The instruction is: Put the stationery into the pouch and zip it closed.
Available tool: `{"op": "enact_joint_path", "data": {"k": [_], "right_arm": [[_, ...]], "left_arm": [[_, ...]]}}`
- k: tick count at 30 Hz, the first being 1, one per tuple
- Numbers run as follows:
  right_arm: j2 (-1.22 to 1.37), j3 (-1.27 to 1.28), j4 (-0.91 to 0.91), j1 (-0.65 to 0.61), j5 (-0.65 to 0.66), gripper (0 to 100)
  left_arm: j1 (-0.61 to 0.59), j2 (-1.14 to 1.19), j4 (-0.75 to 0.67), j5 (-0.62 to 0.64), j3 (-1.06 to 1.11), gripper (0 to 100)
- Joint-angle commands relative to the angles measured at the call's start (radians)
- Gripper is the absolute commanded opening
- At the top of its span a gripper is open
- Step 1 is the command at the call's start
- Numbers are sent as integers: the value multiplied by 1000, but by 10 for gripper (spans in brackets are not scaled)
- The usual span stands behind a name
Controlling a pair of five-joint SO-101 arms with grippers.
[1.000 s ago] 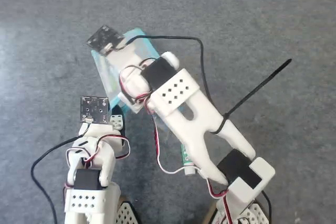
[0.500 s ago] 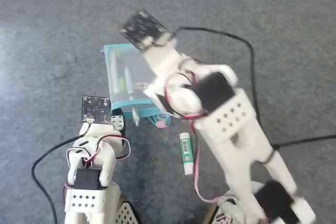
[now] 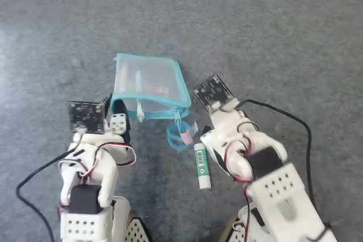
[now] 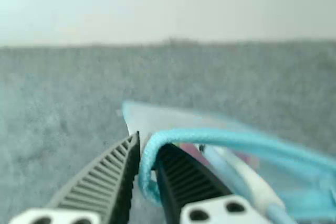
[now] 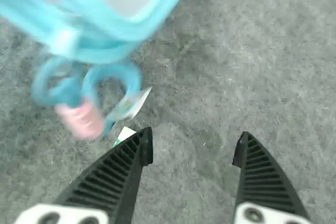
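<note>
Pinches the near-left corner of the pouch (image 3: 148, 86) with the left claw (image 4: 148, 148), fingers pressed together on the teal rim, probably to anchor the soft bag against sliding during loading or zipping. Holds the right claw (image 5: 197, 140) partly open just above the desk (image 3: 295, 55), beside the teal loop (image 5: 86, 85) and the pink charm (image 5: 79, 121) hanging off the pouch's near-right corner. Looks like a stance for taking either that pull or the glue stick (image 3: 202, 165). Finds the pouch with its near-left corner held up near the middle of the desk, just beyond the two arms. Finds the glue stick outside it, on the desk near the loop and just beside the right arm, hence filling judged unfinished. Shows through the clear wall a likely white pen (image 3: 138, 83) and something reddish, too faint to name. Impossible to call the zip open or shut along the near edge. In the high view, hides the right claw's tips beneath the arm's own board (image 3: 212, 93). Hard to assign the white-and-green scrap (image 5: 124, 134) beside one right finger to a tag or to the glue stick's end. In the left wrist view, loses the pouch's right side past the frame edge.
</note>
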Motion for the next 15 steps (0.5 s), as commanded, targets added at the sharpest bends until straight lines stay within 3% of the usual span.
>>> {"op": "enact_joint_path", "data": {"k": [1, 9, 12, 15], "right_arm": [[-64, 15, -25, 7, 15, 256], [-16, 68, -68, 7, 15, 255], [-2, 68, -70, 7, 15, 255], [-1, 66, -70, 7, 15, 255]], "left_arm": [[-5, -9, -81, 18, -107, 12], [21, -8, -107, 68, -2, 12], [-6, -8, -63, 71, -74, 12], [23, -6, -25, 71, -4, 12]]}}
